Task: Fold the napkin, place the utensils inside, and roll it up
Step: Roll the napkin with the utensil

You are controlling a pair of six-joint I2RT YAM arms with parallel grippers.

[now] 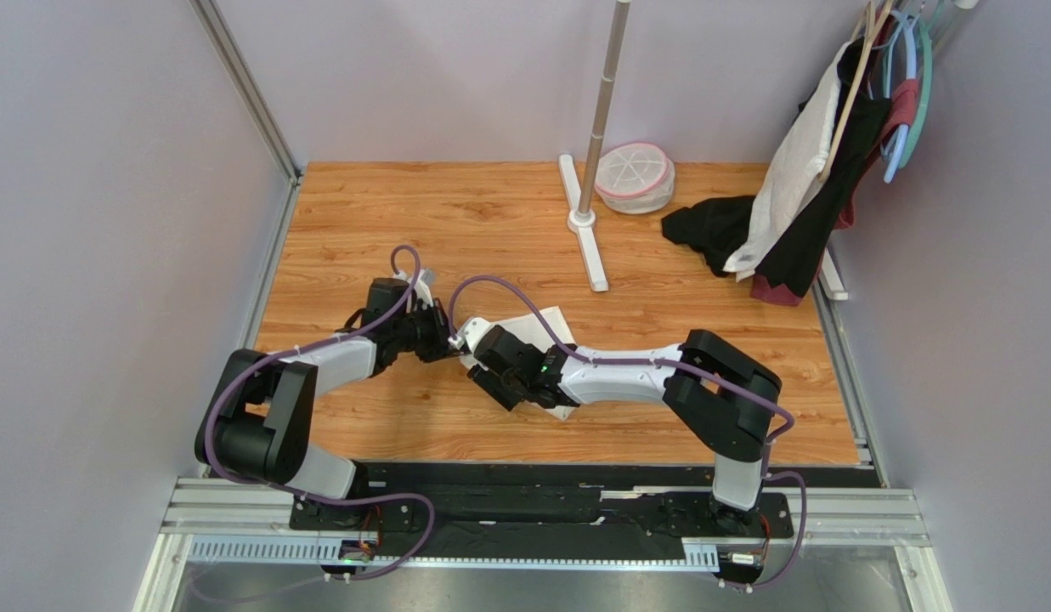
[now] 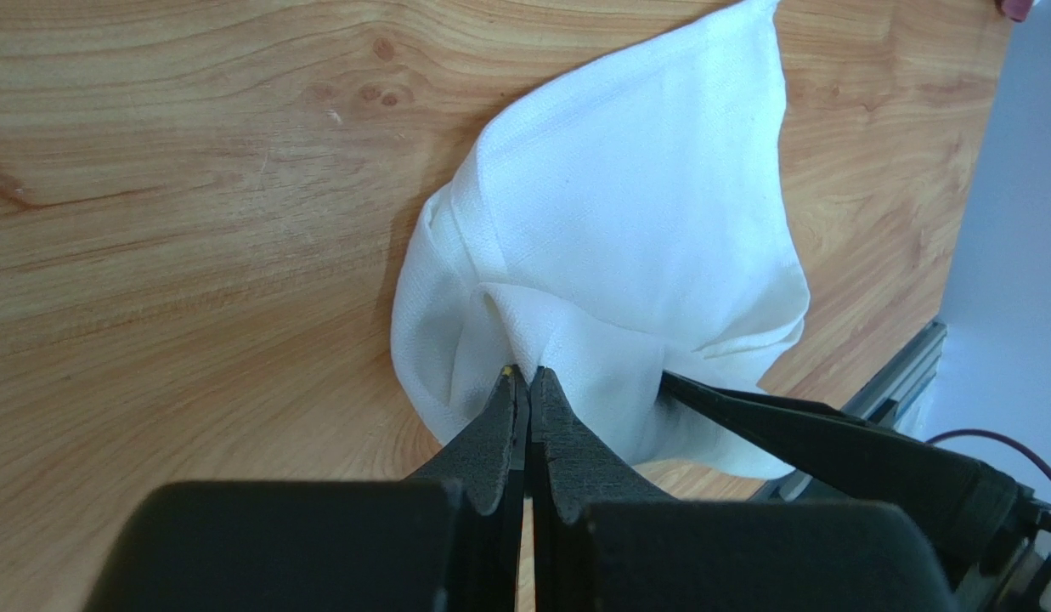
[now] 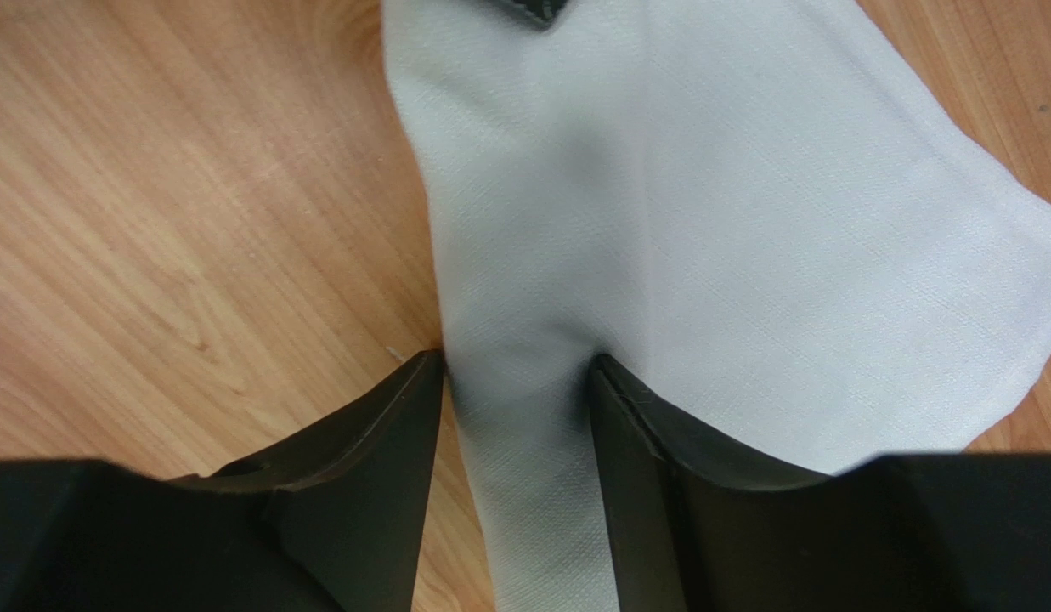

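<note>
The cream-white napkin (image 1: 551, 328) lies bunched on the wooden table, partly under my right gripper. In the left wrist view the napkin (image 2: 620, 217) rises in soft folds, and my left gripper (image 2: 528, 374) is shut, pinching a fold at its near edge. In the right wrist view a thick ridge of napkin (image 3: 747, 191) runs between the jaws of my right gripper (image 3: 518, 370), which are closing on it from both sides. In the top view the left gripper (image 1: 455, 339) and right gripper (image 1: 482, 366) meet at the napkin's left end. The fork is hidden.
A pole stand (image 1: 592, 191) and a round white-and-pink container (image 1: 635, 176) stand at the back. A black cloth (image 1: 712, 230) and garments on hangers (image 1: 830, 140) are at the back right. A metal rail (image 1: 556, 508) runs along the near edge.
</note>
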